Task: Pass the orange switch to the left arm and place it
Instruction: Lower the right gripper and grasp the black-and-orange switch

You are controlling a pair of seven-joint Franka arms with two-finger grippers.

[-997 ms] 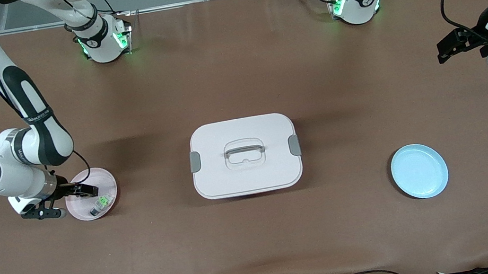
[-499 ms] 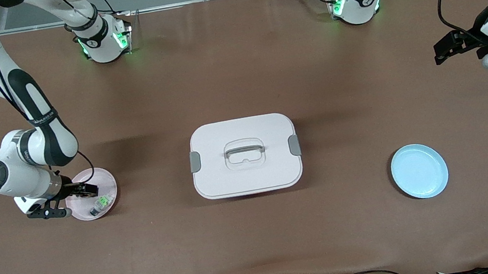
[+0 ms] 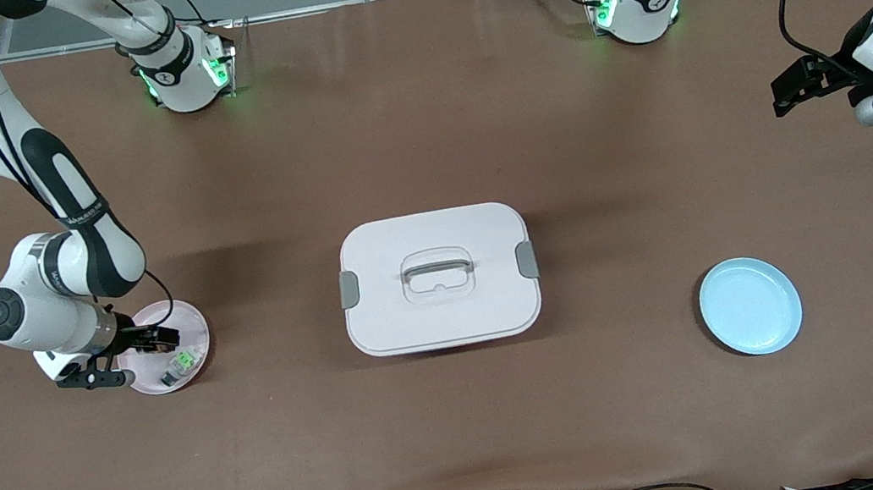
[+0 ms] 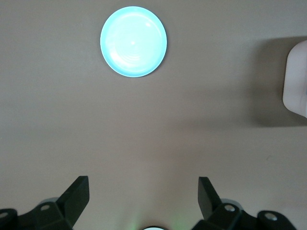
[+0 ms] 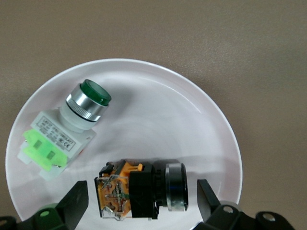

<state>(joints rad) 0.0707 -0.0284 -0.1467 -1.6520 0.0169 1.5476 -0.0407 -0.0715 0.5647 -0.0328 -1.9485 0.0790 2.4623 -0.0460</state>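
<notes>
On the pink plate (image 3: 187,327) at the right arm's end of the bench (image 3: 462,429), the orange switch (image 5: 139,189) lay beside a green-and-clear switch (image 5: 64,132). The right tool (image 5: 139,203) hovered low over it, fingers spread wide on either side and gripping nothing. The left tool (image 4: 144,196) waited wide open and empty above bare bench near the blue plate (image 3: 750,306). The box (image 3: 439,278) sat closed mid-bench between the plates.
</notes>
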